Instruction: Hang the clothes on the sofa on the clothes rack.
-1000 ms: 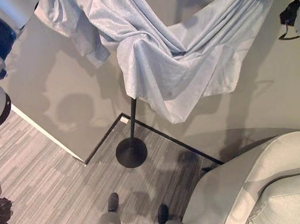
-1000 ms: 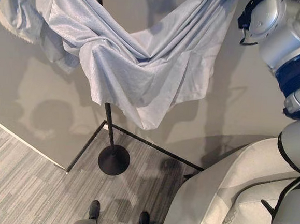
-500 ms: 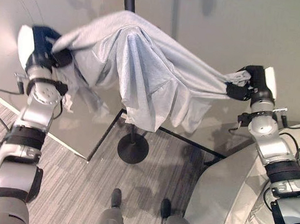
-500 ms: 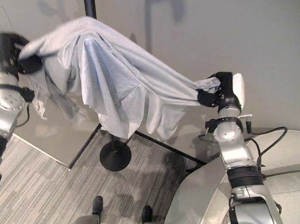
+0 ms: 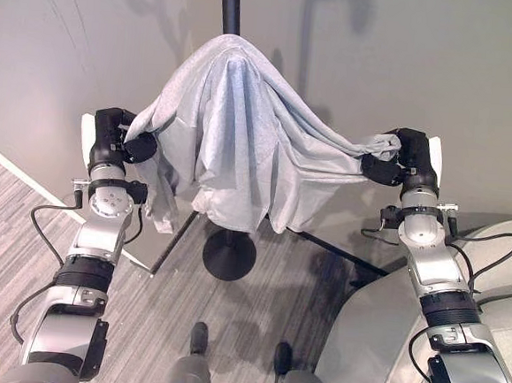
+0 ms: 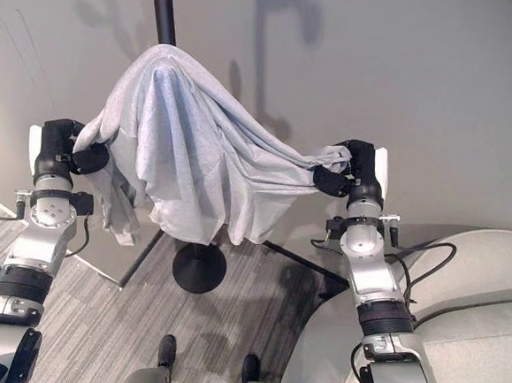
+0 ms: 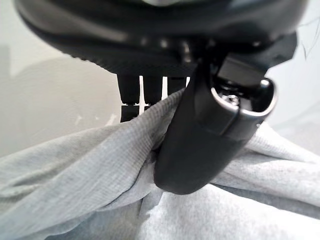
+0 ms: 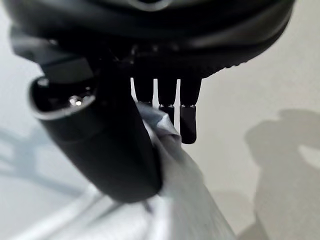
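Observation:
A light grey garment (image 5: 233, 145) is draped over a peg partway up the black clothes rack pole (image 5: 229, 3), and its folds hang down on both sides. My left hand (image 5: 118, 141) pinches the garment's left edge; in the left wrist view the thumb (image 7: 200, 145) presses the cloth (image 7: 75, 165) against the fingers. My right hand (image 5: 400, 158) holds the garment's right end, stretched out sideways; the right wrist view shows its thumb (image 8: 110, 145) clamping the cloth (image 8: 175, 210). The rack's round base (image 5: 229, 253) stands on the floor below.
A grey sofa (image 5: 377, 343) fills the lower right corner. A pale wall (image 5: 408, 61) stands right behind the rack, with a black floor frame (image 5: 331, 251) along its foot. Striped grey carpet (image 5: 6, 216) lies to the left.
The camera has hardly moved. Both hands have come down and inward with the garment's ends, and the cloth now sits lower on the pole.

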Motion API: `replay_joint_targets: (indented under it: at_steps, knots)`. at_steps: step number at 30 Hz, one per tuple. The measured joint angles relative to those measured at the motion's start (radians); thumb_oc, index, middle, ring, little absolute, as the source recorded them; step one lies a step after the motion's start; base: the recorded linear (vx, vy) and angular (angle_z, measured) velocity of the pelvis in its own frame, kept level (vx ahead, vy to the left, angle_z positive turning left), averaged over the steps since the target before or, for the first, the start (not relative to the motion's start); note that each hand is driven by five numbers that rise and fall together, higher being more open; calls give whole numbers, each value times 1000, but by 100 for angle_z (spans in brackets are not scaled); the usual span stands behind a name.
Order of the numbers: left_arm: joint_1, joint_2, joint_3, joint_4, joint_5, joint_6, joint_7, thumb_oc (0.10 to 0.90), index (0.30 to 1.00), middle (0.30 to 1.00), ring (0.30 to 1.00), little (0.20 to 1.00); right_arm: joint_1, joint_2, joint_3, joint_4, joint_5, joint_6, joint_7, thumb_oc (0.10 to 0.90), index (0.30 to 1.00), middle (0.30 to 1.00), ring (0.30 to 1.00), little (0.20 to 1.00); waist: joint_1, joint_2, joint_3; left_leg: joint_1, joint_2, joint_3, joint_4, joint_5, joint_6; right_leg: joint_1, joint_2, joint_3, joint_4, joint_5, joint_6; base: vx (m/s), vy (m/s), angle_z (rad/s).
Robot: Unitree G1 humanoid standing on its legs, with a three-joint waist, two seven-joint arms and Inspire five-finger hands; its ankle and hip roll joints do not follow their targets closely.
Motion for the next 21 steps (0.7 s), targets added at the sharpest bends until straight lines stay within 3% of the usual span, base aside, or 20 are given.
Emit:
replay_joint_targets:
  at_steps: [11,21]
  knots:
    - [42,-6,30,-60,-44,0,-45,800,900,900,900,900,80,0,-21,-1,0,-15,59,800,900,900,900,900,4,1,-2,4,-1,-2,0,4,-3,7,-1,-3,0,0,0,0,0,0]
    - [262,-19,169,-296,-82,-1,-91,800,900,900,900,900,322,9,-109,-34,15,-25,158,800,900,900,900,900,8,9,-19,12,10,-1,-3,-7,1,11,-3,-1,0,-3,-5,1,0,-1]
